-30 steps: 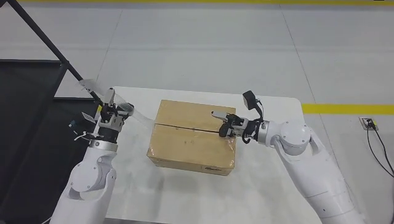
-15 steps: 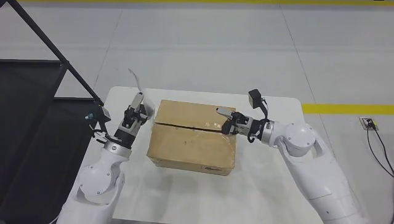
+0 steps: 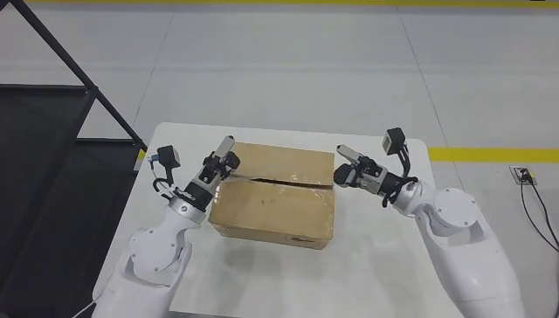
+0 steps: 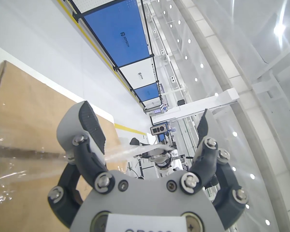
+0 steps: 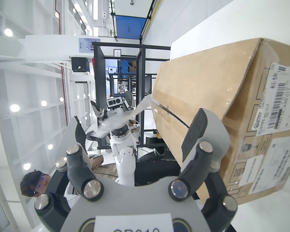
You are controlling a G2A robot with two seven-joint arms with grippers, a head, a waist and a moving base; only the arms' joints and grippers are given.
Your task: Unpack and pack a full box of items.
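Flanking the box (image 3: 275,204), left claw (image 3: 224,159) has moved in, perhaps touching, right claw (image 3: 342,166) retreated; both spread.

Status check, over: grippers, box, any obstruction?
Left gripper open, empty, at one box end. Right gripper open at the other. Box flaps down, top seam gapped. Loose tape strip by left gripper.

Left claw (image 3: 226,153) neared box (image 3: 275,206); right claw (image 3: 341,166) withdrew

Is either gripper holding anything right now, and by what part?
Nothing is held: the left gripper and right gripper are both open, at opposite ends of the cardboard box.
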